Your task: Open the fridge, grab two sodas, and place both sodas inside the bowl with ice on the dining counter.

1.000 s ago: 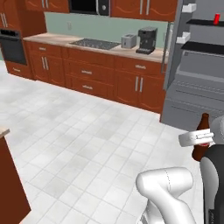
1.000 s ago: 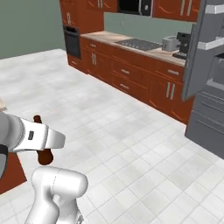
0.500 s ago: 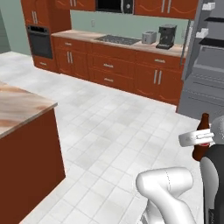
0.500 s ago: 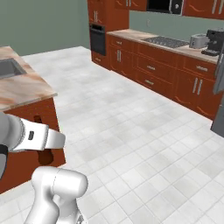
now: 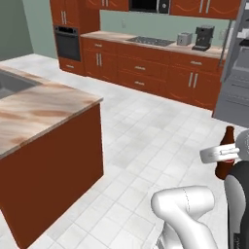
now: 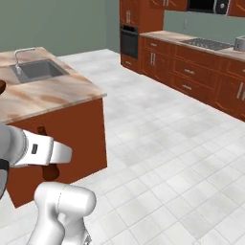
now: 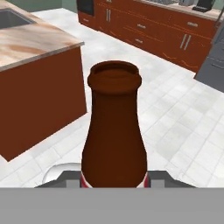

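Carrying a brown bottle past the island counter

Jaws clamped on a dark brown bottle (image 7: 114, 131), upright, neck and open-looking mouth toward the hand camera; a band of red and white shows around its middle, at the jaws. Whether anything is inside cannot be told. In the left base view the bottle (image 5: 225, 158) stands at the right edge, with the white hand across its middle; in the right base view its neck tip shows above the white hand and its lower part (image 6: 48, 171) below.

Dining counter (image 5: 44, 104): beige-pink marbled top on red-brown base, to the left and near. Its sink (image 6: 38, 70) is sunk into the top, grey, with a thin faucet (image 6: 21, 52) behind it; the basin looks bare. A dark rounded edge at the far left of the right base view is too cropped to name.

Fridge (image 5: 234, 73): grey, at the far right, partly cut off.

Wall counter (image 5: 146, 41) beyond the white tiled floor (image 5: 151, 141): cooktop, toaster (image 5: 184, 38), coffee machine (image 5: 204, 37), oven (image 5: 67, 43) set in red-brown cabinets. Open floor lies between the arm and the island.
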Available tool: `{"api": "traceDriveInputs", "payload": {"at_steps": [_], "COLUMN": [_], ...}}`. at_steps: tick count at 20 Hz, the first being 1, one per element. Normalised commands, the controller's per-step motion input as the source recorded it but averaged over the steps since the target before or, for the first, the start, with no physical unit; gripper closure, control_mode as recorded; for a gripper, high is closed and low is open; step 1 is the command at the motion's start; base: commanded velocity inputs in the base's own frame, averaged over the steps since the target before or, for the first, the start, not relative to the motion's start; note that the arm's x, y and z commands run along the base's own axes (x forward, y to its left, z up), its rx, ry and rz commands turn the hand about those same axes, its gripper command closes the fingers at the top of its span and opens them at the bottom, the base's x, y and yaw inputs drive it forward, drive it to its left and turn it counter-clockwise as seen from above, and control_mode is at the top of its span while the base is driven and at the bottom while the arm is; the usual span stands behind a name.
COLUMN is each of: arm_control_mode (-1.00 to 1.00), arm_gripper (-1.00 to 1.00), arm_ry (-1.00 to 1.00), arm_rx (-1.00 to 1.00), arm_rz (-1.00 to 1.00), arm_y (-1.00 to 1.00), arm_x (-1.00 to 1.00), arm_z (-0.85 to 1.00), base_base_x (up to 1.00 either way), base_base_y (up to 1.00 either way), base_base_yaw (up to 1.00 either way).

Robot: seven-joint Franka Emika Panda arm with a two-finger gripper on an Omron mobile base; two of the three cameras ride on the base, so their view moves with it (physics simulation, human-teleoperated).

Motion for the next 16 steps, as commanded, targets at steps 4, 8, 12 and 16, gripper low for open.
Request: {"api": "traceDriveInputs", "payload": {"at_steps": [4,8,12,16], "arm_control_mode": [1.0,1.0,1.0,1.0], "arm_gripper": [1.0,1.0,1.0,1.0], "arm_ry": [0.0,0.0,0.0,0.0], "arm_rx": [0.0,0.0,0.0,0.0], "arm_rz": [0.0,0.0,0.0,0.0], "arm_y": [0.0,0.0,0.0,0.0], "arm_x": [0.0,0.0,0.0,0.0], "arm_z": [0.0,0.0,0.0,0.0], "base_base_x": [0.02,0.22,0.28,-0.01], "base_base_y": [1.0,1.0,1.0,1.0], "base_base_yaw": [0.0,0.0,0.0,-0.05]}}
